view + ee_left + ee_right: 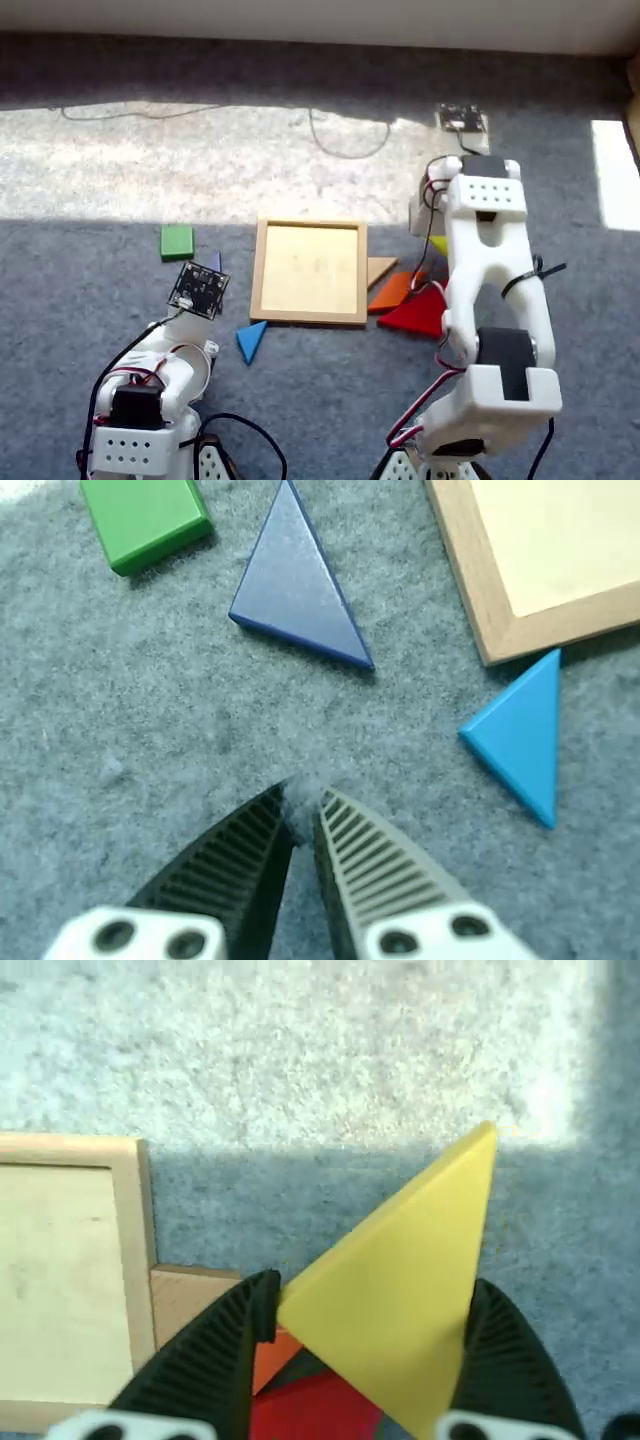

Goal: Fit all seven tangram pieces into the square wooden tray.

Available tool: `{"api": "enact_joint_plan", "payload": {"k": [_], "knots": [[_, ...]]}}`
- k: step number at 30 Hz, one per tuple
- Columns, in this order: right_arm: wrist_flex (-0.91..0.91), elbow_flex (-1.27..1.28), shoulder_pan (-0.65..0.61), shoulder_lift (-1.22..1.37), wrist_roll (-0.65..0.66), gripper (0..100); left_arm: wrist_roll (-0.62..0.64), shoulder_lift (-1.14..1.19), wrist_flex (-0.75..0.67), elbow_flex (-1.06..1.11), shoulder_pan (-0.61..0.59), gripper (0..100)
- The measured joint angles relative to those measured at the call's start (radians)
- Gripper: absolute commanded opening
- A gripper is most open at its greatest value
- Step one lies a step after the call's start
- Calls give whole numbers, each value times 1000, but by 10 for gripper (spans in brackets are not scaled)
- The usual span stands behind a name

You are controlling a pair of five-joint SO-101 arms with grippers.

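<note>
High view first: the square wooden tray (258, 270) is seen lying flat on the grey carpet, between the two arms. The right arm (490, 280) is stretched out long past the tray's right side, its wrist bent down over the pieces heaped there. The right gripper (372, 1290) is clamped on the yellow triangle (400, 1280), which is held tilted with one point raised, beside the tray's right rim (130, 1250). Under it, a wood-coloured piece (190, 1305) is seen touching that rim, with the orange piece (392, 291) and the red triangle (418, 312) just beyond it.

The left arm (150, 400) is kept folded low, off the tray's near left corner. The left gripper (303, 805) is pointed down at bare carpet, its fingers (365, 855) drawn together on nothing. The dark blue triangle (298, 585) and the green piece (145, 520) are found left of the tray, well apart from those fingers. The light blue triangle (522, 735) is seen just off the tray's near left corner (490, 650).
</note>
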Motion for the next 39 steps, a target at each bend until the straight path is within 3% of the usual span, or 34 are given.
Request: {"api": "enact_joint_plan", "payload": {"k": [10,24,33,39], "knots": [[49,-2,-192,-135,-58,177,0,0,0,0,0,6],[49,-2,-423,-138,-252,177,0,0,0,0,0,6],[-49,150,-486,-138,-273,177,0,0,0,0,0,6],[-144,224,-488,-138,-371,177,0,0,0,0,0,6]]}}
